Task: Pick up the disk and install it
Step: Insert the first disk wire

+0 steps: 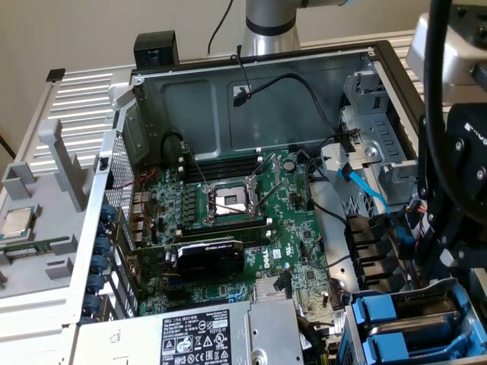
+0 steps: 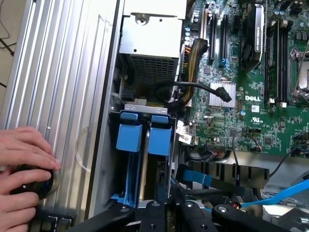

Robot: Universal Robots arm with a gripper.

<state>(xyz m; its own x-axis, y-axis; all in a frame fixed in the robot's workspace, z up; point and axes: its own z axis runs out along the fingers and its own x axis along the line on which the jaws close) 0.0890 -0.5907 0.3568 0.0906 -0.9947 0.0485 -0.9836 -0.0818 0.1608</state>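
The pincer [image 2: 166,207] hangs over the drive cage [image 2: 145,107] with its fingers drawn close together. The near end of the disk [image 2: 160,141] lies in the cage, not between them. I judge the pincer empty, though the black linkage partly hides the fingers. The disk, in its blue carrier, lies straight ahead of the pincer inside the cage, in the slot on the motherboard [image 2: 241,101] side. A second blue carrier [image 2: 129,137] sits just beside it, on the side toward the ribbed counter [image 2: 63,72].

The step in hand looks like seating the disk in its slot. To do it well, the disk should be held parallel to its neighbour and to the cage walls, since any tilt would likely jam the carrier's rails. Motion belongs along the slot's length only, and slowly. The grip wants to be firm but not crushing, because the plastic frame probably flexes.

The flat blue cable [image 2: 198,176] and some black leads lie close to the pincer on the motherboard side, so the outer links need watching for snags. The power supply [image 2: 149,43] lies beyond the cage, well ahead of the pincer and out of the way. A person's hands [image 2: 24,164] rest on a black round device [image 2: 34,182] on the counter, well off to the pincer's far side from the board and apart from the cage.
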